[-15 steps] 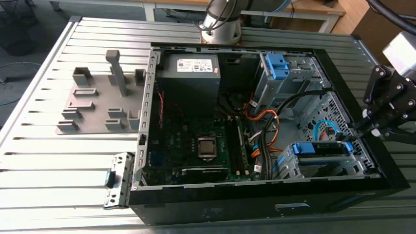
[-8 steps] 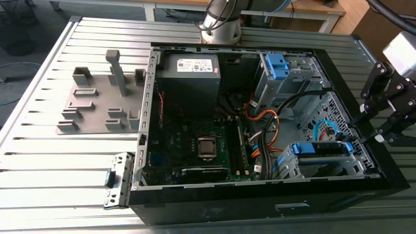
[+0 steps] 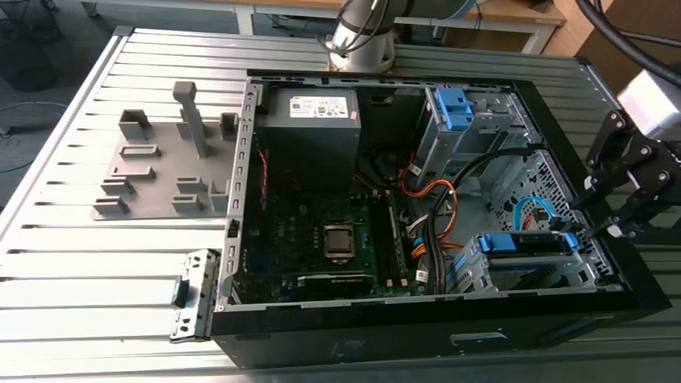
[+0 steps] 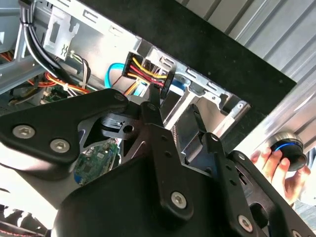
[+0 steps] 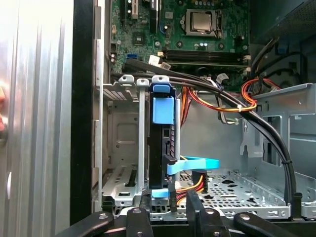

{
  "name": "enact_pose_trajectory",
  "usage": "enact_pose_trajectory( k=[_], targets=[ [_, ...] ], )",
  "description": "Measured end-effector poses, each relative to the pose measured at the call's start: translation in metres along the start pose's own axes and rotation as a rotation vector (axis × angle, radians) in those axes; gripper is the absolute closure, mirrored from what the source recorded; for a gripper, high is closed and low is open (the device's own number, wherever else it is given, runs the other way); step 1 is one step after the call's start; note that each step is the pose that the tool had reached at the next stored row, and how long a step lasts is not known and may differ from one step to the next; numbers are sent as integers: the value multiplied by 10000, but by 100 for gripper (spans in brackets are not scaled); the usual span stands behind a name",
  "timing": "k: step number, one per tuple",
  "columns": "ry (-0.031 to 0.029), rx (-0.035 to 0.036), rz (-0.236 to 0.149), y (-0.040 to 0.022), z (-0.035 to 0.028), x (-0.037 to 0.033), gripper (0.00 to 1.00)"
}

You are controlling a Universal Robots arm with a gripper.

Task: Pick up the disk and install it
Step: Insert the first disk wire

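the disk (image 5: 161, 143) stands on edge in the drive cage (image 5: 118, 123), its long axis pointing toward the motherboard (image 5: 143, 29). the gripper (image 5: 169, 197) is partly open at its near end, holding nothing.

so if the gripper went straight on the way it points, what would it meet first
Most likely the flat silver-metal disk with blue plastic rails, standing edge-on in the grey metal drive cage dead ahead of the gripper; depth is unclear.
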State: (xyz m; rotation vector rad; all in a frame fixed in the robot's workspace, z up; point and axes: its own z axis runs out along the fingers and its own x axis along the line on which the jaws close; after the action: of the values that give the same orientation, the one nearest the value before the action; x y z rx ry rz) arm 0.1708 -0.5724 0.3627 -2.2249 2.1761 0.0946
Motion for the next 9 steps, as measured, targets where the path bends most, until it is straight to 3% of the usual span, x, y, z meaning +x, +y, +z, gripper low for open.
enact_pose_trajectory(
  k=[9],
  targets=[
    [2, -6, -114, -13, 164, -2, 59]
  ],
)
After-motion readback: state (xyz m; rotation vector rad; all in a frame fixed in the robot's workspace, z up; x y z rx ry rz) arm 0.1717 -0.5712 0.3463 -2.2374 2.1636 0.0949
